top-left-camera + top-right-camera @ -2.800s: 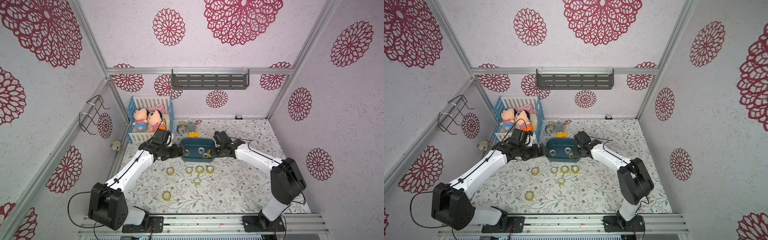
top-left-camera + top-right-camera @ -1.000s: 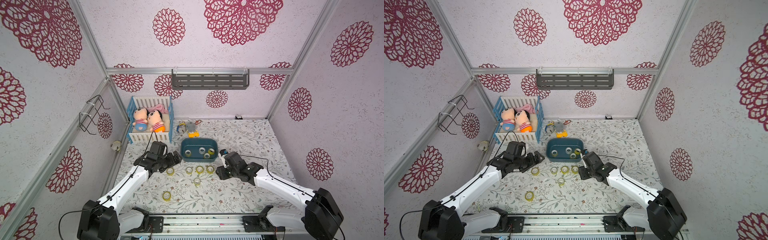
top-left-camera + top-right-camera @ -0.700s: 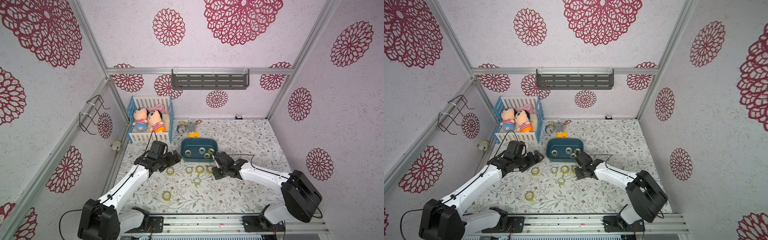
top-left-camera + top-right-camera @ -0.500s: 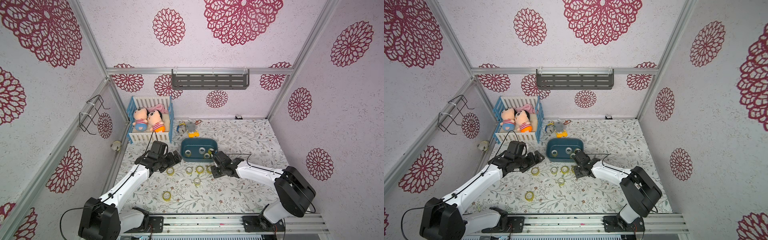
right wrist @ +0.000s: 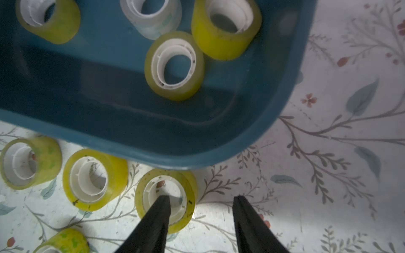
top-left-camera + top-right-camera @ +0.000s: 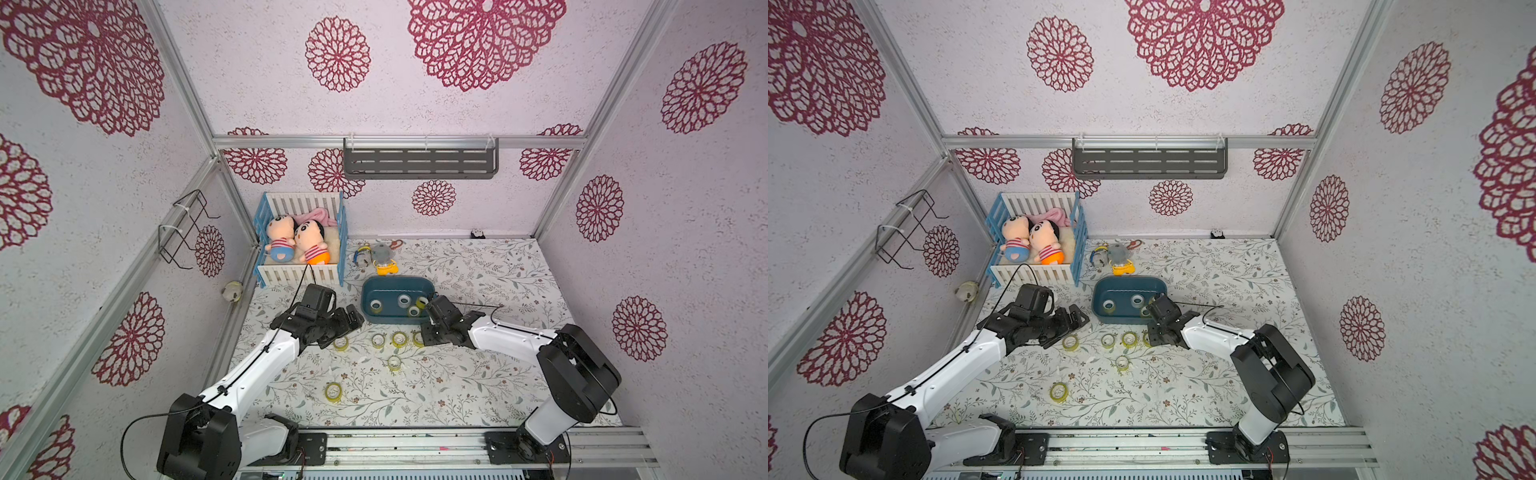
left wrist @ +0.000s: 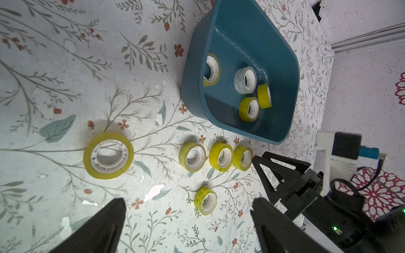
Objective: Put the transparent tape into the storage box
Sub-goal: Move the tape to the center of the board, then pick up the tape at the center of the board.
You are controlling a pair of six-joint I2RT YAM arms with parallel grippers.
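Now right gripper [image 5: 200, 198] half open, empty, straddling the wall of a yellowish transparent white-cored tape roll [image 5: 142, 197]: one finger at the core hole, one outside. Roll lies just outside the dark teal plastic storage box [image 5: 153, 140]. Looks like grasp step; next: close, lift over rim. Arm stretched low, wrist down.

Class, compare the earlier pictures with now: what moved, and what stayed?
The left gripper and right gripper pulled back from the storage box. The right then came in over the end tape roll by the box, jaws open, one finger in its core; the left hovers open. Box and loose rolls stayed put.
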